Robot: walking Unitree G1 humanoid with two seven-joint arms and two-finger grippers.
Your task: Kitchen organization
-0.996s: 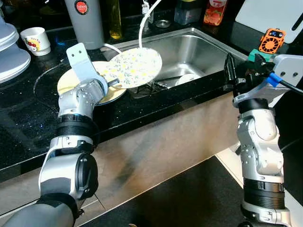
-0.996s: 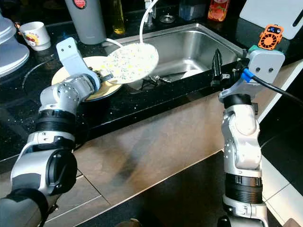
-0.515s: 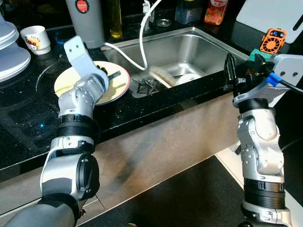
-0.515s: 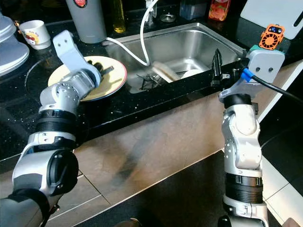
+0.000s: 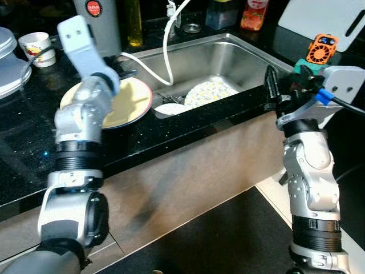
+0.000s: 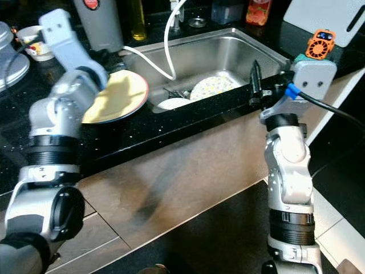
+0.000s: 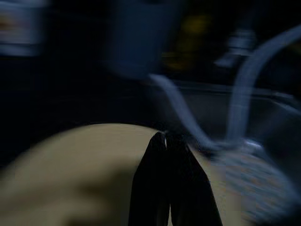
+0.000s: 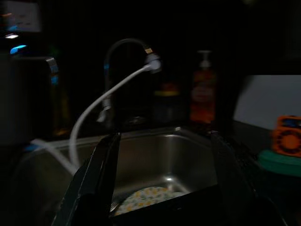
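Observation:
A flowered plate (image 5: 209, 92) lies tilted in the steel sink (image 5: 251, 54), next to a small white dish (image 5: 168, 108). On the black counter left of the sink rests a yellow plate (image 5: 130, 101) with a red rim. My left gripper (image 7: 165, 137) hovers above that plate's far edge, shut with nothing in it. At the sink's right front corner my right gripper (image 8: 164, 135) stands upright and open, fingers (image 5: 268, 87) wide apart and holding nothing.
A white hose (image 5: 165, 48) curls from the tap into the sink. Behind it stand a grey flask (image 5: 98, 23), an oil bottle (image 5: 134, 23) and a soap bottle (image 5: 250, 14). A mug (image 5: 37, 45) and stacked white plates (image 5: 10, 65) sit far left; an orange fan (image 5: 319, 48) right.
One second ago my left gripper held the flowered plate over the sink's edge. The plate now lies in the sink, and the gripper has let go and risen back over the yellow plate.

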